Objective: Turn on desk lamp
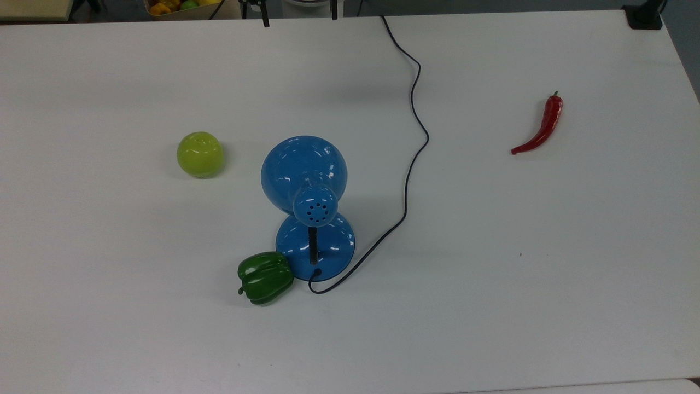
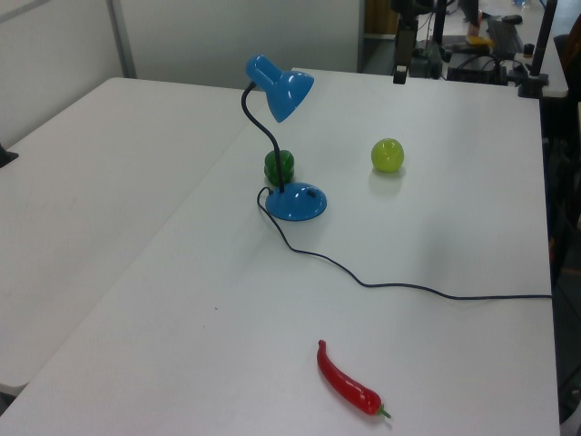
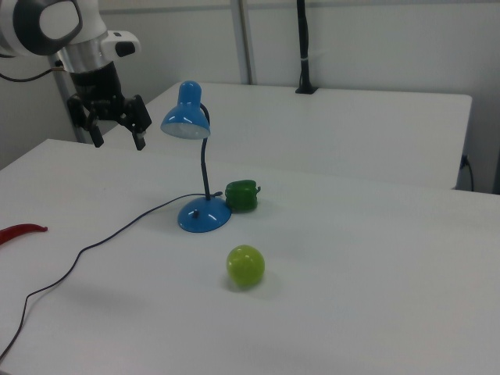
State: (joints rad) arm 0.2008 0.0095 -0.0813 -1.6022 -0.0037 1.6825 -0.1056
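Note:
The desk lamp stands near the table's middle, with a glossy blue dome shade, a vented cap, a black neck and a round blue base. A small dark switch sits on the base. Its thin black cord snakes off to the far edge. No glow falls on the table under the shade. My gripper hangs open and empty in the air, on the right view's left of the shade and apart from it. In the top view its two fingertips poke in at the upper edge.
A green bell pepper touches the lamp base. A yellow-green apple lies on the top view's left of the shade. A red chili lies far on the top view's right. A box of fruit stands behind the table.

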